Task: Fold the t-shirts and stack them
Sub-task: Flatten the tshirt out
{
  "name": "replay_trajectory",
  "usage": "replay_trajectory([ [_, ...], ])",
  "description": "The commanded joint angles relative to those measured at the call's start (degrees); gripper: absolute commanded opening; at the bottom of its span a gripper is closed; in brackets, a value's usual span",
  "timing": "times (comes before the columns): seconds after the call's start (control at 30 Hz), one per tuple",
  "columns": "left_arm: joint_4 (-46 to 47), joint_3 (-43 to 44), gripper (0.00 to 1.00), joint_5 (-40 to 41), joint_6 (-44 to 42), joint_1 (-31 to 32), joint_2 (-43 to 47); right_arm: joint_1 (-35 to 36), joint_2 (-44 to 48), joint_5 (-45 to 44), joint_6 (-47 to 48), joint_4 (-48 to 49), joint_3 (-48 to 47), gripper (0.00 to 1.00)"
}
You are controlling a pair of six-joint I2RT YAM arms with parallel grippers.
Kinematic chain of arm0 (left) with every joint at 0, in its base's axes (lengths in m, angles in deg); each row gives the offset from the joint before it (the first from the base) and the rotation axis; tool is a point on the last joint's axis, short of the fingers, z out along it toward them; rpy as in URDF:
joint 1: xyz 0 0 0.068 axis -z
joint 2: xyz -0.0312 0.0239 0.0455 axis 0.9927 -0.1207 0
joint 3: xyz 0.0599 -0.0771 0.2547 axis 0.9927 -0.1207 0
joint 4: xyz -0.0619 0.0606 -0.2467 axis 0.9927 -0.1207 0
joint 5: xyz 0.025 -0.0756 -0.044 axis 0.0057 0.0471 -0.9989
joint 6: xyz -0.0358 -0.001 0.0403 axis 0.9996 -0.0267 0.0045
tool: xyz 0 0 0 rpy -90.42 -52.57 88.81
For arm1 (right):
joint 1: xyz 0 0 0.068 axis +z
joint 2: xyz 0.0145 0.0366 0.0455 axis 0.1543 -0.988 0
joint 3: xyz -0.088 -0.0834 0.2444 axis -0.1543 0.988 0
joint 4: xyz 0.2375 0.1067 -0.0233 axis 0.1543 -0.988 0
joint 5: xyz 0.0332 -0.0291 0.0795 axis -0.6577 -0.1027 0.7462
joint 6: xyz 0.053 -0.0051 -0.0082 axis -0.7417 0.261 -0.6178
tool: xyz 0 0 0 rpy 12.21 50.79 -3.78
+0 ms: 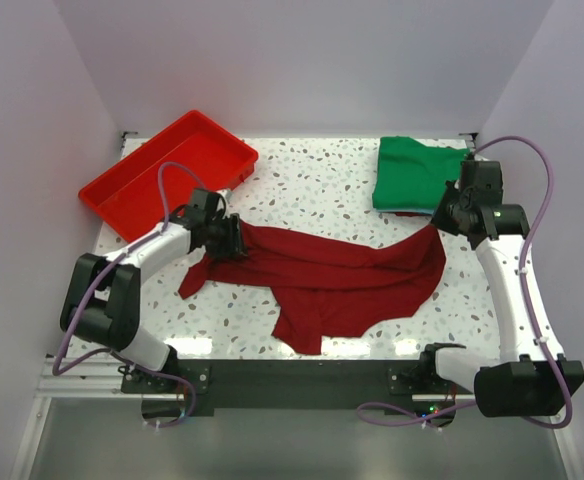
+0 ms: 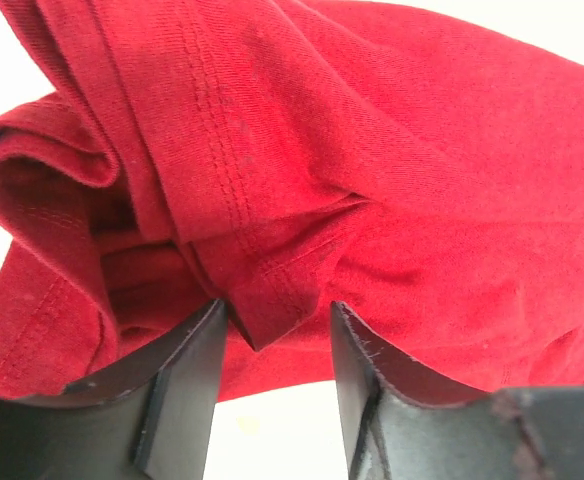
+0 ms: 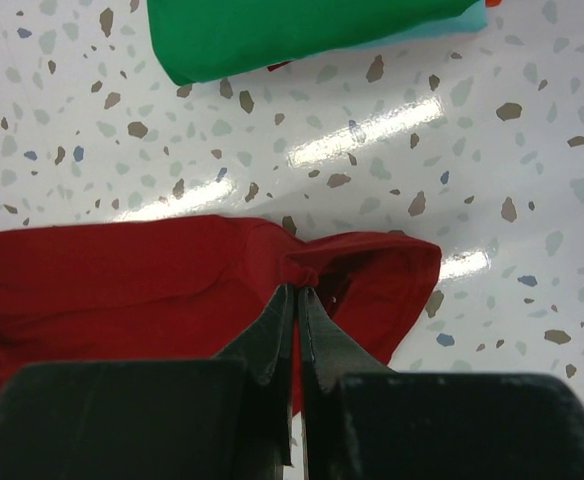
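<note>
Fold of maroon t-shirt (image 2: 432, 190) between parted left pincer (image 2: 277, 312), right pincer (image 3: 297, 292) clamped on it.

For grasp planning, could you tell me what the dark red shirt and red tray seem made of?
The dark red shirt looks like soft matte knit, probably cotton: stitched hems, loose folds. The red tray looks like rigid smooth plastic: crisp raised walls.

Under the green t-shirt (image 1: 417, 172) — mere slivers of other shirts (image 3: 437, 30)
</note>
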Motion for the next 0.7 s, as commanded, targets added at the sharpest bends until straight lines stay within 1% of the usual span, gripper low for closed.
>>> replay_trajectory([
  [0.0,2.7,1.1,0.49,-0.8,1.1,0.6,-0.5,-0.1,-0.2,1.1,-0.8,2.1,-0.2,0.0],
  [0.13,2.5,1.3,0.48,-0.8,1.3,1.1,-1.2,-0.2,-0.2,0.9,-0.5,2.2,-0.6,0.0],
  [0.33,2.7,1.9,0.41,-0.3,1.6,1.4,-1.9,-0.1,-0.3,1.3,-0.4,2.0,-0.5,0.0],
  [0.4,2.5,2.1,0.36,-0.2,1.6,1.5,-2.4,-0.1,-0.3,1.3,-0.4,2.1,-0.5,0.0],
  [0.43,2.4,2.2,0.29,-0.2,1.5,1.5,-2.6,-0.1,-0.3,1.3,-0.4,2.1,-0.5,0.0],
  [0.53,2.1,2.4,0.2,0.1,1.5,1.5,-2.9,-0.1,-0.4,1.3,-0.4,1.8,-0.6,0.0],
  [0.57,1.8,2.5,0.13,0.3,1.3,1.5,-2.9,-0.2,-0.3,1.3,-0.3,1.8,-0.6,0.0],
  [0.6,1.6,2.7,0.1,0.5,1.2,1.5,-2.9,-0.1,-0.3,1.3,-0.3,1.9,-0.7,0.0],
  [0.63,1.3,2.8,0.0,0.7,1.2,1.5,-2.7,-0.1,-0.2,1.3,-0.4,1.8,-0.7,0.0],
  [0.67,1.2,2.9,0.0,0.8,0.9,1.6,-2.6,-0.2,-0.3,1.3,-0.4,1.8,-0.7,0.0],
])
